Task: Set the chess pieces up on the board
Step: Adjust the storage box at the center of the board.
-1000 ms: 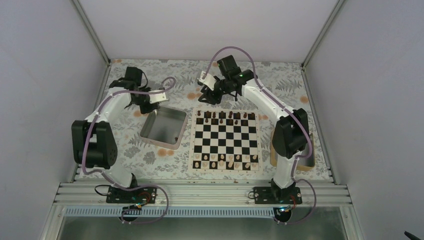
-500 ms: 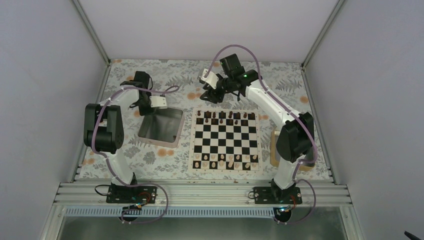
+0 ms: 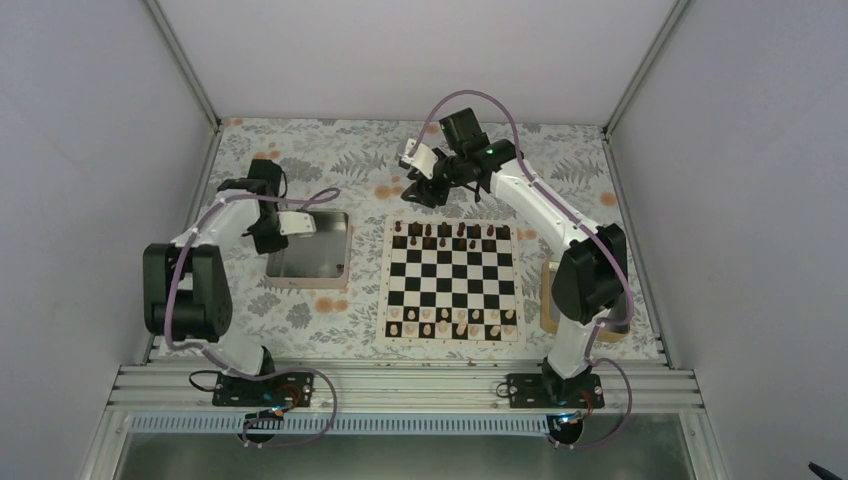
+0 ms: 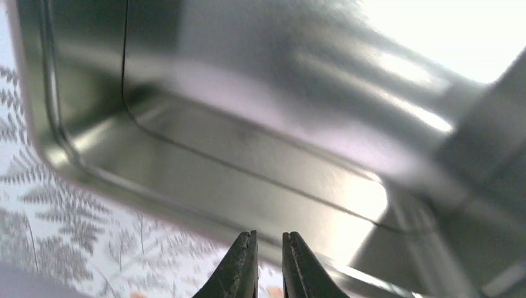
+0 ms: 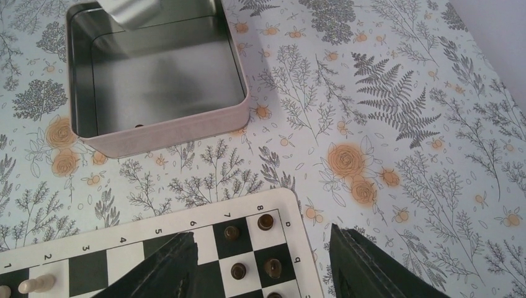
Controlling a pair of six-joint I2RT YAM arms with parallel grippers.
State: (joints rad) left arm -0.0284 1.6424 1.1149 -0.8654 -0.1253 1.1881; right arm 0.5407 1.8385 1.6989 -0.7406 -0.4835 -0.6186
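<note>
The board lies flat on the flower-printed tabletop, in front of the right arm and squared to the near edge. The dark chess pieces stand upright in the two ranks along its far side, each on its own square. The pale pieces fill the two ranks nearest the arm bases. The squares between the two groups are bare.

The right tool hangs above the board's far left corner, over the edge where board meets tabletop. Its fingers are spread wide with nothing between them, and the corner's dark pieces show in the gap below. It touches neither a piece nor the board.

The metal tray sits on the tabletop just left of the board, apart from it, its sides roughly parallel to the board's edge. The left arm reaches over the tray's left side. From the left wrist camera, the left tool has its fingers drawn nearly together, with only a thin slit between the tips. The tips sit right on the tray's rim and appear to pinch the thin wall, though that view is blurred and very close. No chess piece is in this tool.
</note>
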